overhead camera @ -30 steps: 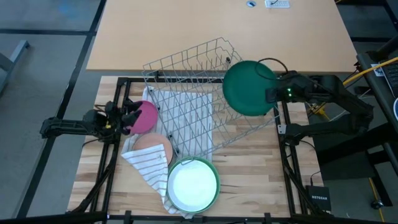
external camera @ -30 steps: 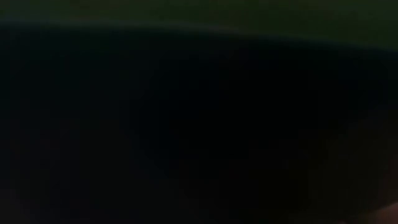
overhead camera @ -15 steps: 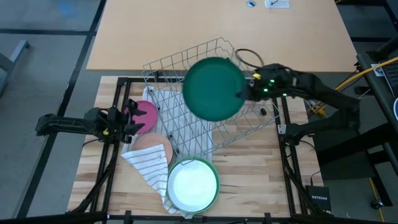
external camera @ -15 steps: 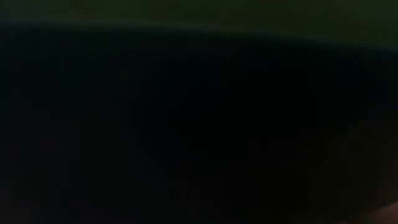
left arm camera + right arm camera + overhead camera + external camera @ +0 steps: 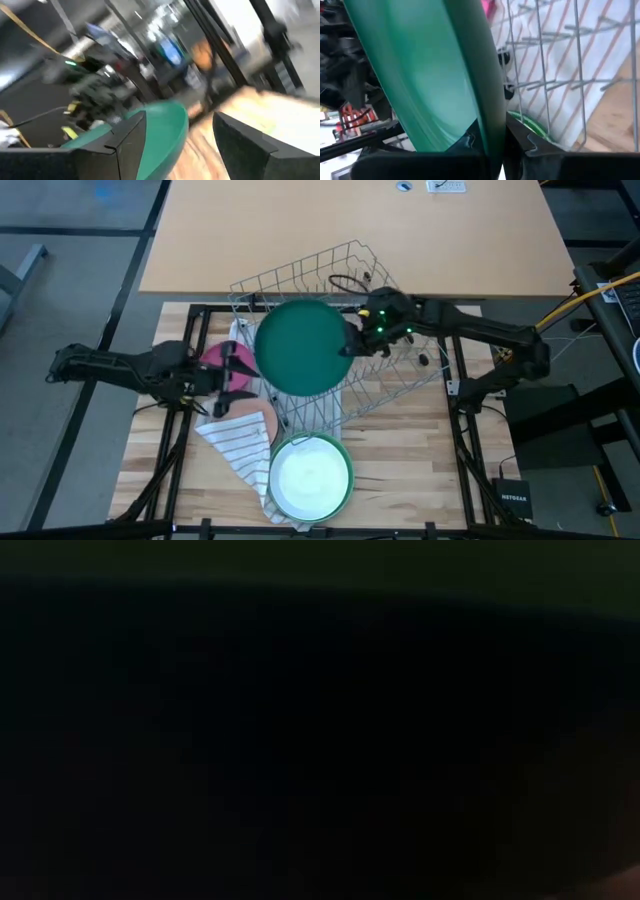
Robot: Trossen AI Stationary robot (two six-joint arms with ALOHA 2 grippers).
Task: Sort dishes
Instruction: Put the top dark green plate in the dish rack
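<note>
My right gripper (image 5: 350, 342) is shut on the dark green plate (image 5: 300, 347), which it holds above the left part of the wire rack (image 5: 400, 385). My left gripper (image 5: 226, 375) is open and stands over the magenta plate (image 5: 214, 357), which it partly hides. Its wrist view shows nothing between the fingers (image 5: 175, 145), only the green plate (image 5: 165, 130) farther off. The peach-pink plate (image 5: 245, 416) lies on the striped cloth (image 5: 232, 446). The light green bowl with the white inside (image 5: 310, 476) lies near the front edge. My right gripper pinches the dark green plate's rim (image 5: 489, 122) between its two fingers (image 5: 525, 142), at the edge nearest the table's right side. The fingers come slanting down from the table's right. The plate is lifted clear above the rack, its face mostly up.
The wire rack stands tilted across the table's middle, over the striped cloth. Bare wood (image 5: 410, 470) shows at the front right. The low view is dark all over. A dark cable loop (image 5: 345, 283) hangs from my right arm, above the rack's far side.
My right gripper has carried the dark green plate from over the rack's right part toward the table's left, over the rack, still clear of it. My left gripper has gone a little toward the table's right, over the magenta plate.
</note>
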